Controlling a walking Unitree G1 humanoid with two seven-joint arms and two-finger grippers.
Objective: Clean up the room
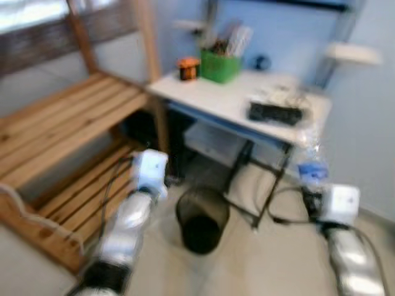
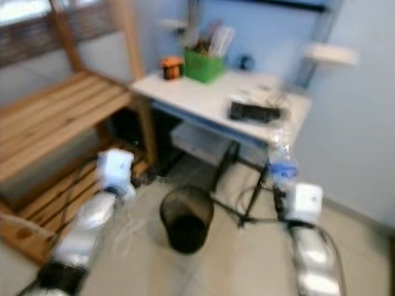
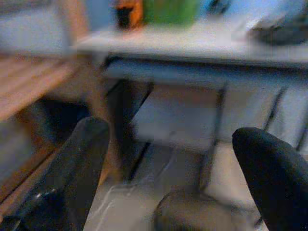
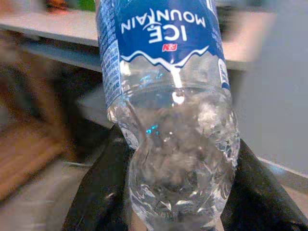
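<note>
My right gripper (image 1: 311,192) is shut on a clear plastic water bottle (image 4: 168,96) with a blue label, held upside down beside the white desk's right front corner. The bottle (image 1: 312,161) rises above the wrist, right of the black mesh waste bin (image 1: 202,219) on the floor. My left gripper (image 3: 173,173) stands open with nothing between its fingers, held low in front of the desk and just left of the bin.
A white desk (image 1: 216,102) carries a green organiser (image 1: 219,65), an orange object (image 1: 188,68) and a black remote-like item (image 1: 274,113). A wooden slatted bench (image 1: 55,132) stands at the left. Cables trail on the floor under the desk.
</note>
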